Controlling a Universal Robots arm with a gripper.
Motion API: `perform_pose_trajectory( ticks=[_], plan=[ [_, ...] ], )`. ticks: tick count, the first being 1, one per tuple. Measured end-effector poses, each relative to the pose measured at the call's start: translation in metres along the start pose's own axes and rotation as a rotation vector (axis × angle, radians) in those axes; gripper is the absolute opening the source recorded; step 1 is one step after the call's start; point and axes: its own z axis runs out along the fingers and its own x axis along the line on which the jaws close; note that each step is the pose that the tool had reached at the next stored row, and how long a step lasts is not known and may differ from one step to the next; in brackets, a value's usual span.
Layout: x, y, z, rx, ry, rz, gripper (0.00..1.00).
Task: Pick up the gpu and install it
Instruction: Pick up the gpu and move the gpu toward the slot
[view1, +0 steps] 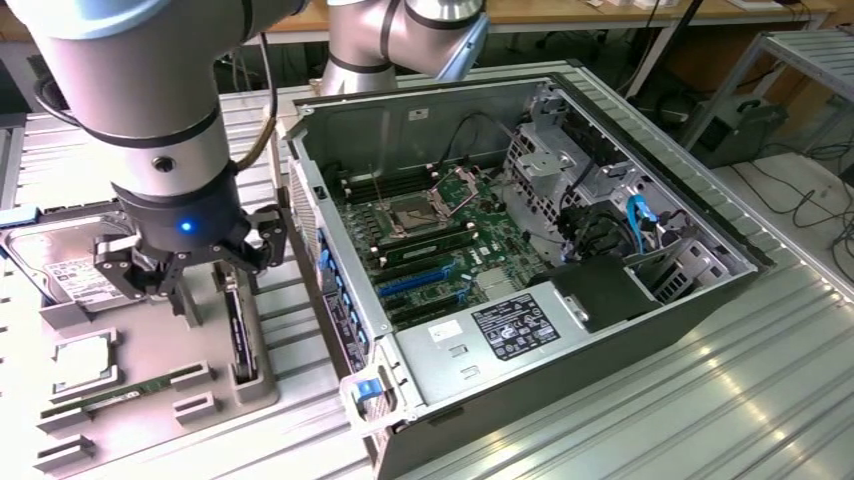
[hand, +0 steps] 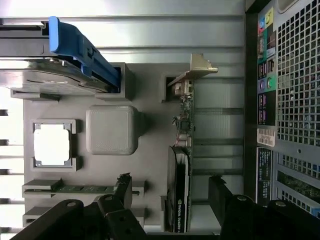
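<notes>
Wrist view shows the gripper (hand: 170, 187) spread above the edge-standing gpu (hand: 185, 130), gaps on both sides.

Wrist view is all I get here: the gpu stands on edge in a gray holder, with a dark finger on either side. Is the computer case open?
Observer: Yes. The exterior view shows the case lying on its side, panel off, motherboard exposed.
Reviewer: Anything in the expansion slots?
Observer: The blue slots look free.
Reviewer: And the arm?
Observer: Its hand hangs over the holder with the gpu, on the exterior view's left of the case.
</notes>
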Motion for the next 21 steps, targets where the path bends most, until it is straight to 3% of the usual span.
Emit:
perform_pose_trajectory(
  ticks=[21],
  plan=[
    [-0.005, -0.0020, 0.0418, -0.0001, 0.0021, 0.000, 0.72]
  ],
)
